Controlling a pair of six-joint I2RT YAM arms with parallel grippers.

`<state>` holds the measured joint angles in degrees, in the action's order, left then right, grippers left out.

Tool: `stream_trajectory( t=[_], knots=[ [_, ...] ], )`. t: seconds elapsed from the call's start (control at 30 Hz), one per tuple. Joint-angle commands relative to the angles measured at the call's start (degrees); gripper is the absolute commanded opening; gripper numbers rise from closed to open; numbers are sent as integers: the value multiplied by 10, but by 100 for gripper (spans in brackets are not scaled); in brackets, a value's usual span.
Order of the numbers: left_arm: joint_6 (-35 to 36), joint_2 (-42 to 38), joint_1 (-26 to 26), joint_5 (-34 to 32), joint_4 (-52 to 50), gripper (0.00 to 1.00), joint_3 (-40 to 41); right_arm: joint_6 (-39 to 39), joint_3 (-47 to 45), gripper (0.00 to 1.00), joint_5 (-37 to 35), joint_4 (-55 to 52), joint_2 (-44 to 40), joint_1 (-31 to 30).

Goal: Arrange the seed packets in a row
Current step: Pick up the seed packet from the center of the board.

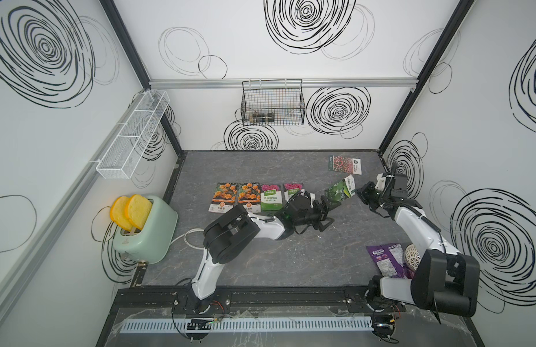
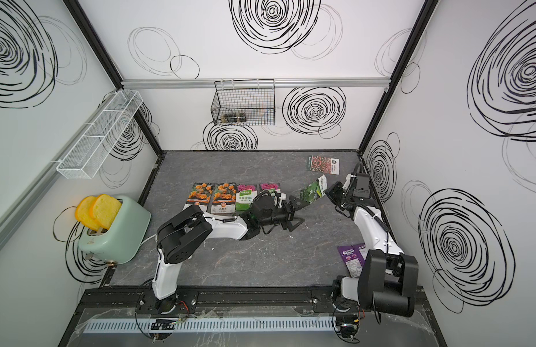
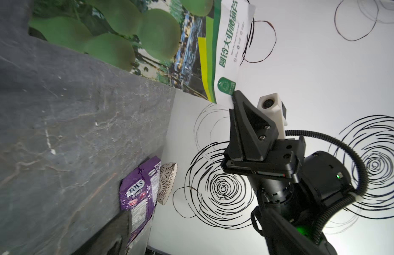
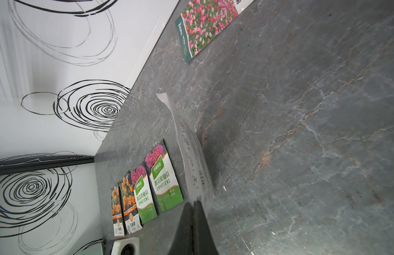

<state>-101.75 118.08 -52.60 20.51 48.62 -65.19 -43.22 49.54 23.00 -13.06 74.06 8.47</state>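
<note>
Near right: crinkled purple pouch [image 1: 387, 258], flat on the grey marbled tabletop [image 1: 260, 264]. Mid: glossy green-fruit packet [image 1: 340, 192] in the air, long axis diagonal, white title end toward the right wall. The right gripper [image 1: 358, 193] is clamped on that corner. The left gripper [image 1: 333, 214] is spread apart at the packet's lower end, contact unclear. Left of it is the row of four packets [image 1: 271, 196], edge to edge, long axes near-far. Farthest: flower-field packet [image 1: 345, 164], flat, lying crosswise.

Green-fruit packet [image 1: 340, 192], 5 other packets [image 1: 271, 196] glossy film; tabletop [image 1: 290, 261] matt veined stone-look; basket [image 1: 272, 102] wire metal; toaster [image 1: 152, 237] smooth satin.
</note>
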Motion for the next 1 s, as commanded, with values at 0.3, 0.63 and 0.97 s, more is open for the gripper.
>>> stream_trajectory(
  t=[0.3,0.63,0.97],
  knots=[
    [-143,102,-7,-82,84,96,-68,43,-54,0,9,43,-67,-31],
    [-170,165,-2,-110,80,96,-130,63,-58,0,6,47,-78,-49],
    [-184,219,9,-113,97,91,-187,85,-68,0,8,46,-76,-55]
  ],
)
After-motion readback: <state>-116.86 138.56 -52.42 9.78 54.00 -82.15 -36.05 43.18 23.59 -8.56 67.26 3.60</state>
